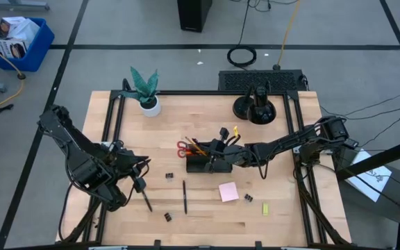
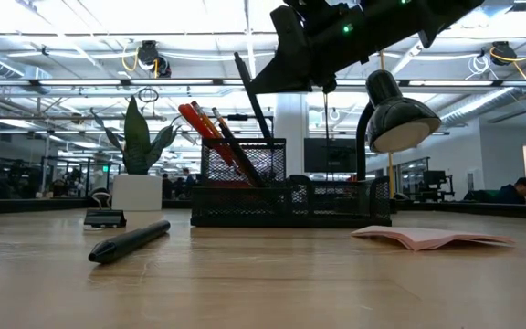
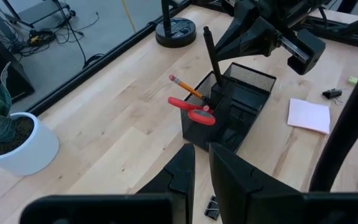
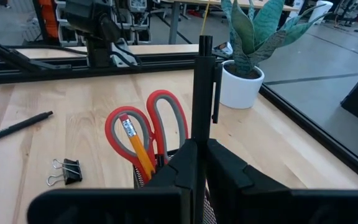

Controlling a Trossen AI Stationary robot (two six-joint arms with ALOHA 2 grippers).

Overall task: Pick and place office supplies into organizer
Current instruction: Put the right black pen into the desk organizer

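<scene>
The organizer [image 1: 208,164] is a black mesh tray. Red-handled scissors [image 3: 194,109] and orange pencils [image 3: 185,87] stand in its pen cup. My right gripper [image 4: 201,146] reaches in from the table's right, over the organizer, shut on a black pen [image 4: 202,93]. My left gripper [image 3: 201,152] hangs above the table left of the organizer. Its fingers stand a narrow gap apart with nothing between them. A dark pen-like bar [image 1: 146,201] shows on its near side; whether the gripper touches it, I cannot tell. My right gripper pinches the pen's shaft [image 4: 202,138], below the pocket clip, between its two fingers. The fingers come nearly level from the table's right and lie across the pen. The pen stands almost upright, its top clear above the fingers. Its lower end [image 2: 263,137] dips into the mesh cup.
On the wood near the organizer lie another black pen [image 1: 185,196], a pink sticky pad [image 1: 228,192], binder clips [image 1: 169,177] [image 1: 169,217] [image 1: 248,198] and a small yellow-green piece [image 1: 265,208]. A potted plant [image 1: 146,94] and a round black stand base [image 1: 255,107] stand at the far side.
</scene>
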